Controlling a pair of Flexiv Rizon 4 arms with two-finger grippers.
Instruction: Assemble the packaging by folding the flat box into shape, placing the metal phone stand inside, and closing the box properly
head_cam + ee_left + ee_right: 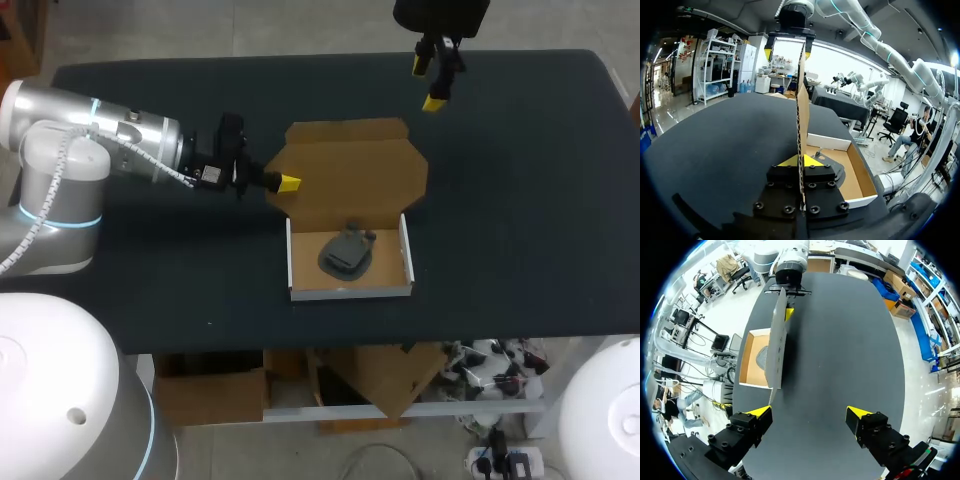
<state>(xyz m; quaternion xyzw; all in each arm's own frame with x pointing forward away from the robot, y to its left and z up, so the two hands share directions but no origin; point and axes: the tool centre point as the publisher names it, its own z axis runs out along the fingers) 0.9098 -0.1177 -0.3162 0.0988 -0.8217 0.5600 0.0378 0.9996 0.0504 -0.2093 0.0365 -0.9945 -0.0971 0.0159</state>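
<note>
Left hand (285,182): clamped on the lid's left edge.
Lid (352,165): thin brown card, standing upright; likely light and easily creased, best gripped at the rim.
Tray (350,291): white walls, brown floor, mid-table (520,200).
Phone stand (347,252): grey metal, lying inside the tray; judged rigid, smooth and heavier than the card.
Right hand (435,82): fingers spread, empty, over the far edge.

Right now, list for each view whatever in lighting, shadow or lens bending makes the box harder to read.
Head view: even light, but the dark phone stand blends with its own shadow in the box. Left wrist view: bright backlight darkens the lid, edge-on in the left tool. Right wrist view: the table edges bow, and the lid throws a shadow beside it.
</note>
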